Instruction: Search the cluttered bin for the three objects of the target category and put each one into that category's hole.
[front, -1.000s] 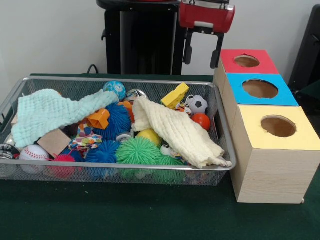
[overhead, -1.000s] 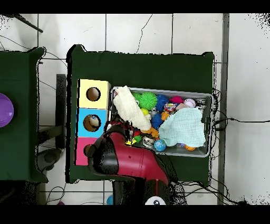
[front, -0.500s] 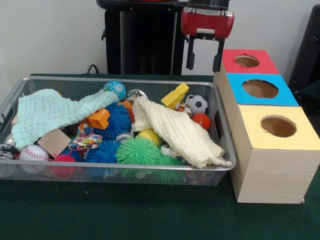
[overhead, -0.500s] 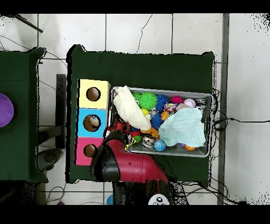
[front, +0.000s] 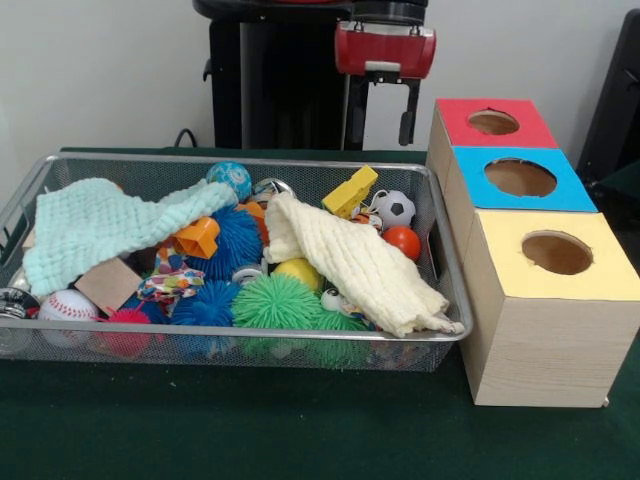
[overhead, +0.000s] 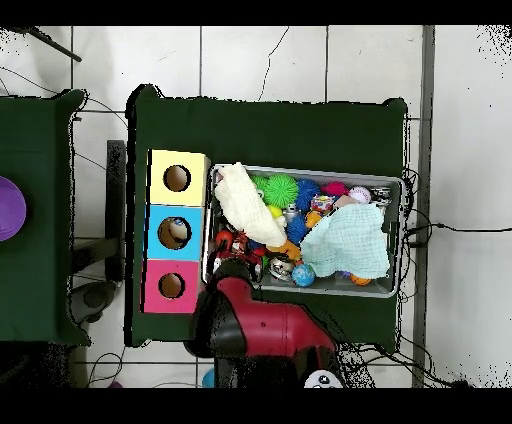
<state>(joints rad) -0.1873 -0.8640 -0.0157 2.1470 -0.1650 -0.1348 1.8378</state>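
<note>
My gripper (front: 378, 112): hangs above the far rim of the bin, near its box-side corner; the two black fingers (front: 408, 112) stand apart with nothing between them

Bin (front: 250, 162): wire mesh, long, sits on the green worktop (front: 300, 440); its short end lies just beside the row of boxes, with a narrow gap between. In the overhead view the bin (overhead: 392, 290) leaves bare worktop (overhead: 270, 130) on the side away from my base

Boxes: three wooden ones in a row, each with a round hole on top – red box (front: 495, 122) farthest, blue box (front: 520, 178) in the middle, yellow box (front: 555, 255) nearest the camera. Seen from overhead, the hole in the blue box (overhead: 173, 233) has something pale in it; I cannot tell what

Contents of bin:
- teal cloth (front: 100, 225) draped over the end away from the boxes
- cream cloth (front: 350, 260) lying slantwise across the box end, one corner over the near rim
- green spiky ball (front: 278, 300) and blue spiky ball (front: 235, 240), mid-bin
- baseball (front: 65, 305) against the near wall
- small football (front: 397, 208) and orange ball (front: 403, 241), both uncovered, close to the wall on the box side
- yellow block (front: 350, 190) by the far wall
- globe-patterned ball (front: 230, 178) by the far wall

Which category is wanted I cannot tell
</note>
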